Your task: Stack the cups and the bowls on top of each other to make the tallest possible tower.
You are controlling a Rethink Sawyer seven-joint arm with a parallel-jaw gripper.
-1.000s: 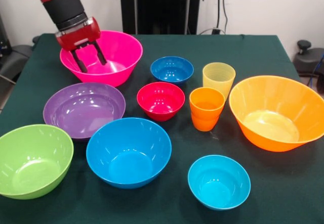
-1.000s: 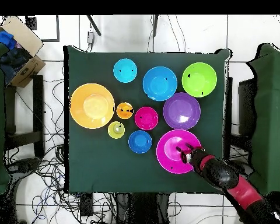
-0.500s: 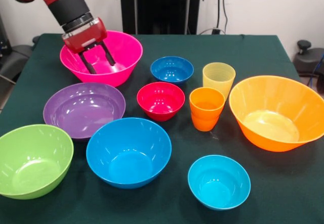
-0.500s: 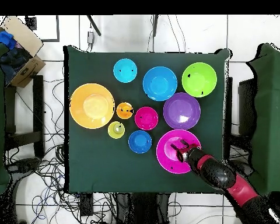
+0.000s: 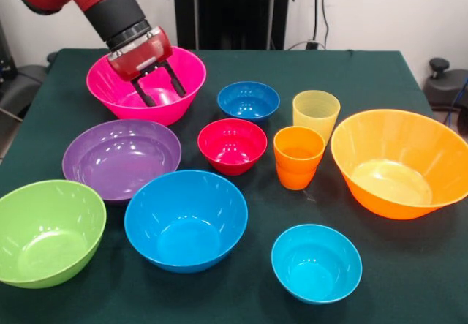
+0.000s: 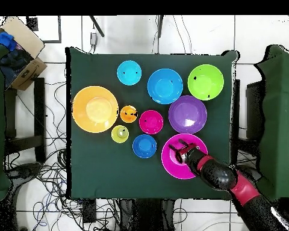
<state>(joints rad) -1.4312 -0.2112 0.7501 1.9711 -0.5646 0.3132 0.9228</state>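
A: Where is the gripper [image 5: 159,88]?

B: It hangs inside the mouth of the large pink bowl [image 5: 117,93], its two black fingers [image 5: 142,92] spread apart with nothing between them. From above, the gripper [image 6: 179,148] sits over the middle of that pink bowl [image 6: 174,167], and the red and black arm [image 6: 231,183] runs off toward the table's corner.

A: Do the fingers touch the bowl?

B: Cannot tell; they reach down below its rim, but contact is not clear.

A: What lies around it?

B: Just beside the pink bowl stands the purple bowl [image 5: 121,158], and near its other side the small dark blue bowl [image 5: 248,101]. The small red bowl [image 5: 232,145] sits between the dark blue and the sky blue bowl [image 5: 185,219]. The lime green bowl [image 5: 47,232] is at the table's corner, next to the sky blue one.

A: And the cups?

B: The pale yellow cup [image 5: 316,114] and the orange cup [image 5: 298,156] stand upright, close together, between the red bowl and the large orange bowl [image 5: 398,162]. The small cyan bowl [image 5: 316,262] sits apart, in front of the orange cup.

A: Is anything stacked?

B: No. Every bowl and cup rests separately on the dark green tablecloth [image 5: 380,75], open side up.
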